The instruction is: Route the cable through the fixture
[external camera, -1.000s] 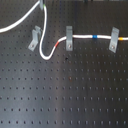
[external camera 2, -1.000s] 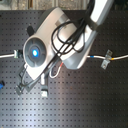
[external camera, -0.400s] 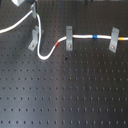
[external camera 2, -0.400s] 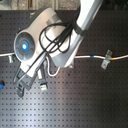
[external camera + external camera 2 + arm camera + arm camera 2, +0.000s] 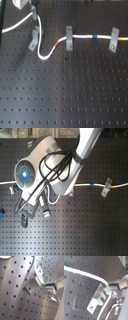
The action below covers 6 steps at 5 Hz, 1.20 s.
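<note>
In the first exterior view the white cable (image 5: 50, 51) runs in from the left edge, rises to my gripper (image 5: 33, 10) at the top, then drops past the slanted grey fixture (image 5: 35, 39) and loops low. It goes on through an upright clip (image 5: 69, 38), shows its blue band (image 5: 95, 36) and reaches a second clip (image 5: 114, 40). The gripper looks shut on the cable just above the fixture. In the second wrist view the cable (image 5: 86, 273) crosses over the fixture's forked top (image 5: 96, 301) beside a finger (image 5: 123, 282). The first wrist view shows the fixture (image 5: 33, 283).
The black perforated board (image 5: 70, 95) fills the first exterior view. In the second exterior view the arm's white body (image 5: 55, 170) hides most of the cable. One clip (image 5: 105, 188) shows at the second exterior view's right.
The gripper has carried the cable to the first exterior view's left and lower, so it now sits just above the slanted fixture. The loop past the fixture has widened slightly.
</note>
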### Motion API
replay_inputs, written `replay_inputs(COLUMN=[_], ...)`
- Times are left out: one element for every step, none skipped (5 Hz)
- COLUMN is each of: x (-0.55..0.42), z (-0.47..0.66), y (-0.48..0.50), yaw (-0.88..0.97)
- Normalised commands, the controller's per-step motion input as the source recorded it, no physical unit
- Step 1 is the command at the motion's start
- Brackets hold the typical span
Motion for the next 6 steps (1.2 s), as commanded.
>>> replay_inputs(x=[-0.191, -0.267, 0.010, -0.153, -0.222, -0.063], z=[0.11, 0.22, 0.00, 0.26, 0.35, 0.16], y=[0.099, 0.196, 0.021, 0.075, 0.173, 0.259], yaw=[-0.13, 0.00, 0.00, 0.00, 0.00, 0.00])
